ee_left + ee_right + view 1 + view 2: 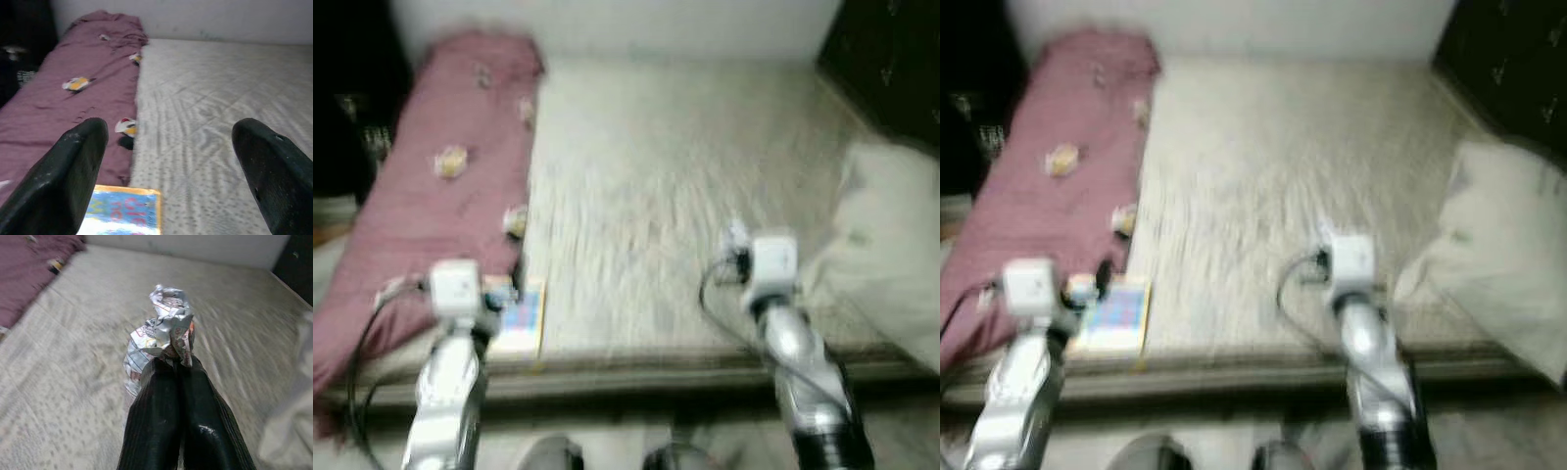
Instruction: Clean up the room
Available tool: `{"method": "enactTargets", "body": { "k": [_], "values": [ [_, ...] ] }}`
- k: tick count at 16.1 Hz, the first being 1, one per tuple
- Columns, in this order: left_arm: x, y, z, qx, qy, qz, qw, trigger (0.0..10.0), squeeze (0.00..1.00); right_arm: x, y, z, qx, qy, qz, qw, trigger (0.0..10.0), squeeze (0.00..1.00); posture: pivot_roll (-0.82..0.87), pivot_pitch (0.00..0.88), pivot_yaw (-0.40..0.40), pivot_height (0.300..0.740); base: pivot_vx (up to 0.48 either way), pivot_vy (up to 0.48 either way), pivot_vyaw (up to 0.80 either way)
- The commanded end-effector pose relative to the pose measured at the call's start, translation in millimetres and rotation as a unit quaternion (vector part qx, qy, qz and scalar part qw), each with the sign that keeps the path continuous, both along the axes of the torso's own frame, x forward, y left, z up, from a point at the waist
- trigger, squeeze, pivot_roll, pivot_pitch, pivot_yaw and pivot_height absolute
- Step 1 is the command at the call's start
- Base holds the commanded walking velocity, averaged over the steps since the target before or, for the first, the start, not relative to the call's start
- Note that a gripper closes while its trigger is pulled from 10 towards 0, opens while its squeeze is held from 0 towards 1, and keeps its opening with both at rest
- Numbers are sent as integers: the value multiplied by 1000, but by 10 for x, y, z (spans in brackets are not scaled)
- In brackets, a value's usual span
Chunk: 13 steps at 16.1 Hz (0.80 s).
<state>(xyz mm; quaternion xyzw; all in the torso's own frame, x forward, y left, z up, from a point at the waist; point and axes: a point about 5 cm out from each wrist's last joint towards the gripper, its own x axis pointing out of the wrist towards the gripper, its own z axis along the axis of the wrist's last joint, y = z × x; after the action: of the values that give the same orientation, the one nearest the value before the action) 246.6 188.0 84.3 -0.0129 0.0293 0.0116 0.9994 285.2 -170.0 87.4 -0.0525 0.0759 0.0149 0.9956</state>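
My right gripper (171,363) is shut on a crumpled silver wrapper (164,328) and holds it well above the pale mattress (646,196); the wrapper also pokes out beyond the right wrist (736,235). Over the bed's near left corner, my left gripper (171,142) stands open with nothing between its fingers. A colourful book (124,215) lies flat right below it, beside the maroon blanket (63,103); in the head view the book (521,315) sits at the mattress's front edge.
The maroon blanket (440,186), printed with small yellow and white figures, runs along the bed's left side. A white pillow or bundle (891,255) lies at the right edge. Dark furniture (891,59) stands at the back right. The head views are blurred.
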Motion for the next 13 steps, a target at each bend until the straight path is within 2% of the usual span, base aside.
{"method": "enactTargets", "body": {
  "k": [1,7,13],
  "values": [
    [-8,66,19,8,-1,5,1000,10000,0,30,22,66,0,-14,2,1000,10000,0,30,79,-31,740,0,480,0],
    [-26,65,11,11,0,5,1000,10000,0,44,38,66,-12,-15,14,1000,10000,0,34,74,-36,740,0,480,0],
    [18,89,100,17,-16,12,1000,10000,0,90,87,108,-15,-21,26,999,10000,0,42,89,-51,740,0,479,800]
  ]
}}
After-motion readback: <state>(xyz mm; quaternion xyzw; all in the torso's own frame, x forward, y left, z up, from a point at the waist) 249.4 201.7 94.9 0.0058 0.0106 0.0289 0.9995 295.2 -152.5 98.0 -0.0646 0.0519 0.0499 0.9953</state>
